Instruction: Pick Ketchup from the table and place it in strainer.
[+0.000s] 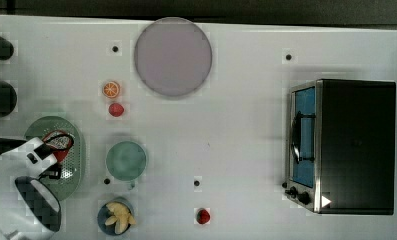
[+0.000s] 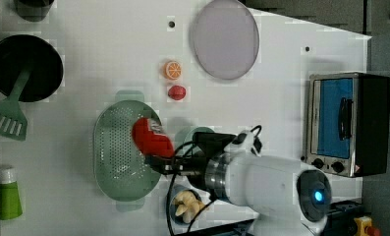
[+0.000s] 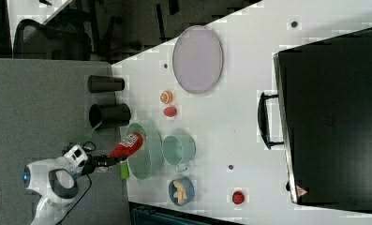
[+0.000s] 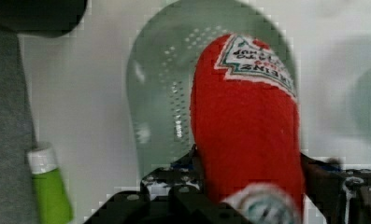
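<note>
The white bench carries a toaster oven at the top view's right, a grey-lilac round plate along its far edge, and the mint-green strainer at the top view's left. A round green bowl sits just beside the strainer. The hand grips the ketchup near its white cap, holding the red bottle tilted above the strainer's perforated bottom. A green bottle lies beside the strainer. An orange slice and a strawberry lie near the plate.
</note>
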Robot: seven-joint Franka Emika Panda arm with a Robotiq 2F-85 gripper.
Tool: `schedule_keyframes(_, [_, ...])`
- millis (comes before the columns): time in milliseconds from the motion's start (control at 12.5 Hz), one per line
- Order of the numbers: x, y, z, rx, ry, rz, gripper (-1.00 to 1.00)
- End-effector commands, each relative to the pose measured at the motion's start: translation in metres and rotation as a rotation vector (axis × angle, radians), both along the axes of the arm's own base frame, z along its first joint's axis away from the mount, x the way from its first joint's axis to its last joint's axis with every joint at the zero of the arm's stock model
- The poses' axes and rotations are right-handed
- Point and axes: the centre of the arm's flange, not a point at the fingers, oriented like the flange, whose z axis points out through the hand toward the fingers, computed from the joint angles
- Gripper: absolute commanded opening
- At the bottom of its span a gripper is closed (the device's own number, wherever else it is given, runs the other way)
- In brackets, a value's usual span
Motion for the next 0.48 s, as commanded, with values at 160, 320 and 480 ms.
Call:
schedule_keyframes(160, [0.016,0.003,-0.034,0.058,0.051,-0.117,0.97])
schedule_keyframes(320, [0.017,0.006,-0.034,0.073,0.034,-0.111,1.0])
schedule_keyframes(480, [0.024,-0.004,-0.023,0.058,0.021,-0.13,1.0])
